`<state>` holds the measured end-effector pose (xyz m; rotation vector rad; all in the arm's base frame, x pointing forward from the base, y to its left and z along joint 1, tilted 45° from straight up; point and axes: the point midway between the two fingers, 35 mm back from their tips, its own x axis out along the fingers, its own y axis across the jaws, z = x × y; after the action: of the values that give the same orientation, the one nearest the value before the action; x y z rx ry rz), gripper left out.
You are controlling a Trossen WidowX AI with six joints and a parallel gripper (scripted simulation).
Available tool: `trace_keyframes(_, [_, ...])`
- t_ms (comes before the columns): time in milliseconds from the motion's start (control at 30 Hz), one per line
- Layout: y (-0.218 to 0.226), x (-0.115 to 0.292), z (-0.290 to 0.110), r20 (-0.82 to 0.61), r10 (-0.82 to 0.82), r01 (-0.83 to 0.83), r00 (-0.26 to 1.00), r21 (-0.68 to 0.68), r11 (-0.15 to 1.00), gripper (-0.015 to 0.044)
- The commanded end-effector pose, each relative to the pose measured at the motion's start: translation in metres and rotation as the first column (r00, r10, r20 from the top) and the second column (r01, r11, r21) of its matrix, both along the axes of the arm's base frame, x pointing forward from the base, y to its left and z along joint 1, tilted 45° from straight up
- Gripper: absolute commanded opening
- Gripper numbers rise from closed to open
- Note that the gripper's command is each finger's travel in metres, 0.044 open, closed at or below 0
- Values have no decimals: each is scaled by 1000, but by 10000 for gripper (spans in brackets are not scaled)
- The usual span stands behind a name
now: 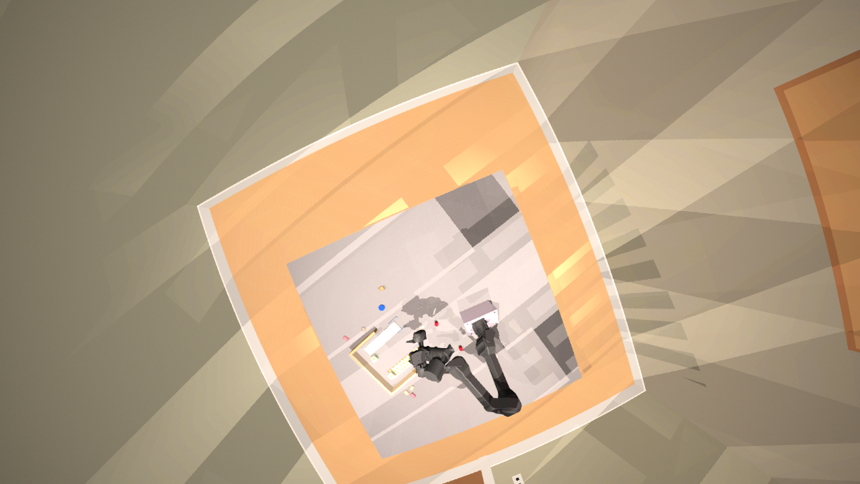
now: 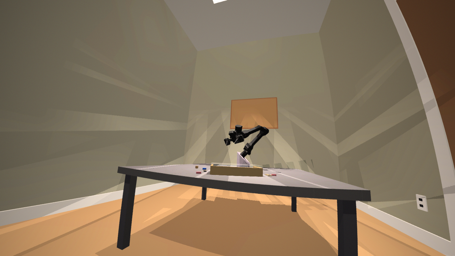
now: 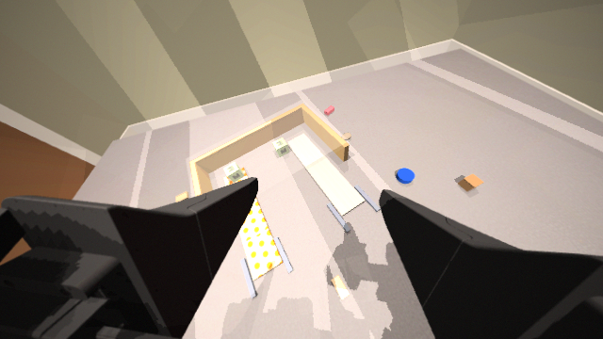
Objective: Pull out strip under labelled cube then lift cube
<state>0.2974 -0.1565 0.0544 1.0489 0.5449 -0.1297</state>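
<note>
My gripper (image 3: 317, 189) is open and empty, high above the wooden-walled area. In the wrist view, a pale green cube with a dark mark (image 3: 234, 172) rests on the far end of a white strip with yellow dots (image 3: 256, 241) (image 1: 398, 366). The left finger hides part of this strip. A second pale cube with a dark mark (image 3: 281, 147) (image 1: 373, 357) sits beside the far end of a plain white strip (image 3: 330, 176) (image 1: 382, 338); it appears to be on the table. The marks are too small to read.
A low wooden wall (image 3: 250, 137) (image 2: 236, 170) (image 1: 373, 376) surrounds the strips' far ends. Grey-blue rails (image 3: 284, 255) (image 3: 338, 217) flank their near ends. A blue disc (image 3: 405, 176) (image 1: 381, 307), an orange block (image 3: 472, 181) and a pink block (image 3: 329, 110) lie outside. Red pieces (image 1: 436, 323) (image 1: 460, 347) lie near the arm.
</note>
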Motion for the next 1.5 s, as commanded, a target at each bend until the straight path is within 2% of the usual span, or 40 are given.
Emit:
trace_keyframes(0, [50, -2, 22, 143, 252, -217, 957, -220, 951, 400])
trace_keyframes(567, [50, -2, 22, 144, 254, -219, 956, -222, 950, 400])
trace_keyframes(667, [54, 8, 17, 98, 304, -278, 947, -217, 936, 321])
trace_keyframes(833, [78, 36, 1, -56, 493, -494, 868, -184, 850, 190])
trace_keyframes(1067, [130, 58, -9, -224, 749, -778, 623, -80, 623, 6])
trace_keyframes(1233, [167, 61, -6, -285, 870, -906, 402, 12, 423, 0])
trace_keyframes(1467, [169, 62, -5, -287, 874, -910, 393, 16, 414, 0])
